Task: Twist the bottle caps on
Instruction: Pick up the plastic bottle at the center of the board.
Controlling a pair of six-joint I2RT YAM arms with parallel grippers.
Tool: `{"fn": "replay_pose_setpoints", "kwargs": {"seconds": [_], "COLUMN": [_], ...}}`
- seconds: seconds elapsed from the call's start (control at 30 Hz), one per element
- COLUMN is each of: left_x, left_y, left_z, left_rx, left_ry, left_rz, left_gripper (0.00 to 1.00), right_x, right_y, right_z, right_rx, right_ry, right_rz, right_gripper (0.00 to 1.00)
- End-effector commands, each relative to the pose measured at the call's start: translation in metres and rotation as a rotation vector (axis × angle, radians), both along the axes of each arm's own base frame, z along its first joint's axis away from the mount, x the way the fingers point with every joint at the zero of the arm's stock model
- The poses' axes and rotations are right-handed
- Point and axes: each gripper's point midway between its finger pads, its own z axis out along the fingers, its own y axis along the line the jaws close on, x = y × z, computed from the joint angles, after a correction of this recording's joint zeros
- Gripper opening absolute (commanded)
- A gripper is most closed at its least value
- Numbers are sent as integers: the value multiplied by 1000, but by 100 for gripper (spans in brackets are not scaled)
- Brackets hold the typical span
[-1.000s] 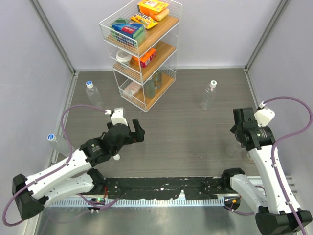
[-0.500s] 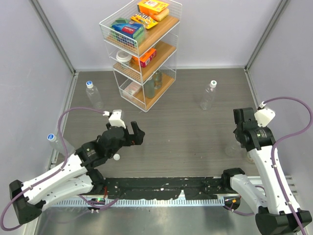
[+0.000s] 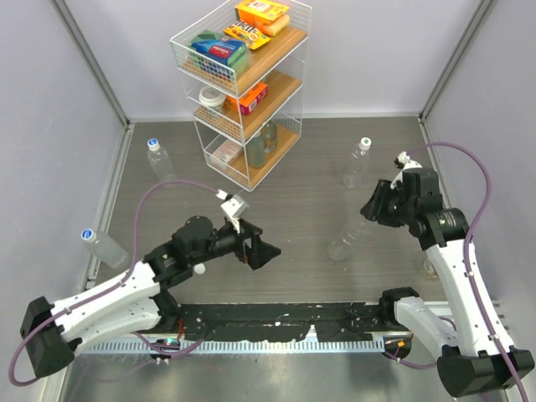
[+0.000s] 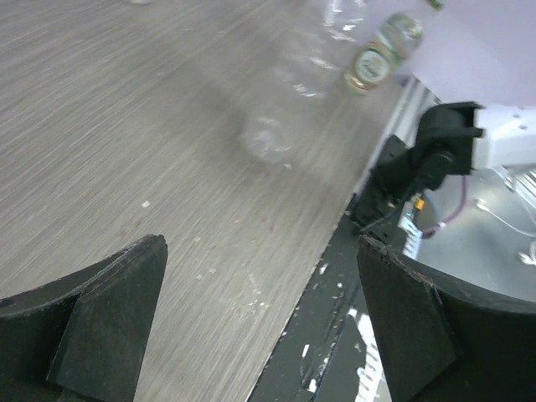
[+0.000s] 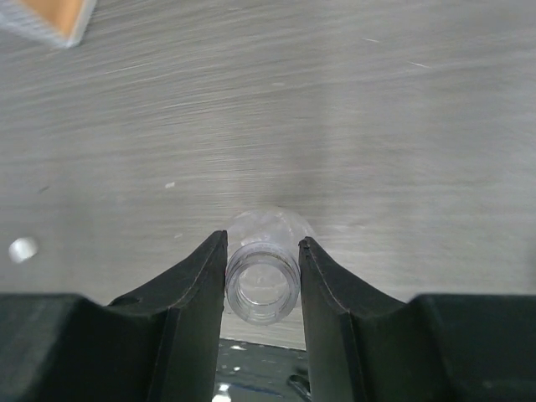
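Observation:
My right gripper is shut on the open threaded neck of a clear, uncapped bottle. The bottle hangs tilted over the table right of centre, and its blurred base shows in the left wrist view. My left gripper stands wide open near the table's front middle, with nothing between its fingers. A loose white bottle cap lies on the table beside the left arm. Capped bottles are at the back left, the left edge and the back right.
A white wire rack with boxes and jars stands at the back centre. A black strip runs along the table's front edge. A labelled bottle shows near the right arm's base in the left wrist view. Grey walls close in both sides.
My right gripper closed on the uncapped bottle at the right and carried it left toward the centre. The left arm swung its open gripper rightward toward the table's middle.

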Motion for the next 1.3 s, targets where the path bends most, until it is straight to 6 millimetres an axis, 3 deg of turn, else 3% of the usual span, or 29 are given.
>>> {"fn": "replay_pose_setpoints", "kwargs": {"seconds": [0.0, 0.23, 0.4, 0.57, 0.67, 0.83, 0.97, 1.27], "left_x": [-18, -18, -36, -29, -24, -40, -47, -50], "left_y": [-43, -86, -97, -98, -96, -93, -90, -90], "left_z": [46, 37, 34, 28, 25, 27, 29, 34], "left_rx": [-99, -63, -92, -63, -40, -70, -100, -127], "left_ry": [-126, -32, -16, 0, -4, -15, -27, -38], "left_rz": [-277, -434, -543, -498, -463, -551, -578, -587], "left_gripper": [100, 100, 100, 100, 100, 89, 82, 53], "right_x": [6, -8, -38, -51, -50, -45, -54, -61], "right_y": [75, 122, 169, 196, 202, 200, 202, 195], "right_z": [56, 82, 88, 94, 104, 110, 108, 120], "right_rx": [241, 284, 291, 316, 351, 331, 332, 291], "right_ry": [-169, -234, -231, -244, -264, -295, -271, -316], "right_rz": [422, 643, 873, 994, 983, 980, 1044, 1085], "right_gripper": [4, 3, 1, 1, 1, 1, 1, 2]}}
